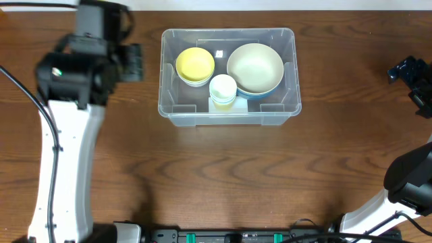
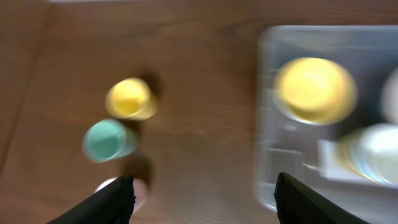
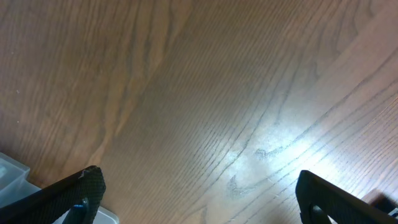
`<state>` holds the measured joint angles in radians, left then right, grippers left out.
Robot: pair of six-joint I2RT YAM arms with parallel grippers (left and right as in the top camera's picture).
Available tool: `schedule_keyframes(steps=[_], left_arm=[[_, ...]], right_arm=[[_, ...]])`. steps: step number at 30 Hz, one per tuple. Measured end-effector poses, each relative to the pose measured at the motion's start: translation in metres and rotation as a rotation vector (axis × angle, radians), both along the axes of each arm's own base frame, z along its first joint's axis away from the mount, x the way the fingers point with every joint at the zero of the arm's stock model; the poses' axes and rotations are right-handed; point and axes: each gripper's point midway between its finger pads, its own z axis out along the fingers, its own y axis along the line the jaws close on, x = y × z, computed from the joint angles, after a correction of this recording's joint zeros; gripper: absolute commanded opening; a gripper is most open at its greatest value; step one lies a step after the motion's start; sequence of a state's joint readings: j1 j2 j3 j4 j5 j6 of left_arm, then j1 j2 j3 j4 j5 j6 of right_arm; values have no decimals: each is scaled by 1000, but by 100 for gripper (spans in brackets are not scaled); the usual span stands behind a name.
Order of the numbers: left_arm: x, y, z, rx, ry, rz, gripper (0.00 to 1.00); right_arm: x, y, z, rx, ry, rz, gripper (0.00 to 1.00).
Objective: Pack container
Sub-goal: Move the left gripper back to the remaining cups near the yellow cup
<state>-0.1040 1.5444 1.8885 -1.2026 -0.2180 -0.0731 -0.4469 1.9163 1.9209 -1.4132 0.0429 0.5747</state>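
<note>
Hovering jaws apart and empty, left gripper (image 2: 204,186) should centre green cup (image 2: 107,140), now outside the finger farther from container (image 2: 268,143), before closing; right gripper (image 3: 199,180) likewise agape

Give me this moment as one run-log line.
left gripper: open, empty, near yellow cup, teal cup | right gripper: open, empty, over table | container: yellow bowl, cream bowl, white cup inside

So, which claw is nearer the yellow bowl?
Left. The left claw is just outside the bin wall beside the yellow bowl; right claw is far past the bin's opposite side.
</note>
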Motion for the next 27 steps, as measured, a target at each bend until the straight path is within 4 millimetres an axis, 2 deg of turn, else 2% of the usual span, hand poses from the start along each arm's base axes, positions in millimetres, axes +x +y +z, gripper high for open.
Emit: schedule_keyframes(steps=[5,7,10,12,16,20,23,27], left_arm=[[19,73,-44,-25,86,242,72],[27,93,-63,-42,119,298,72],[41,112,-92,-72,160,341,72],[51,120,-116,-86,196,353,73],[72,124,-165,-91,269,328,73],[85,125,-202,-84,328,283,72],[90,125,-216,-74,346,250,72],[97,126,-218,-64,330,228,72]], right_arm=[[0,0,0,0,0,0,99],[0,0,0,0,0,0,99],[0,0,0,0,0,0,99],[0,0,0,0,0,0,99],[0,0,0,0,0,0,99],[0,0,0,0,0,0,99],[0,0,0,1,0,0,99],[0,0,0,0,0,0,99]])
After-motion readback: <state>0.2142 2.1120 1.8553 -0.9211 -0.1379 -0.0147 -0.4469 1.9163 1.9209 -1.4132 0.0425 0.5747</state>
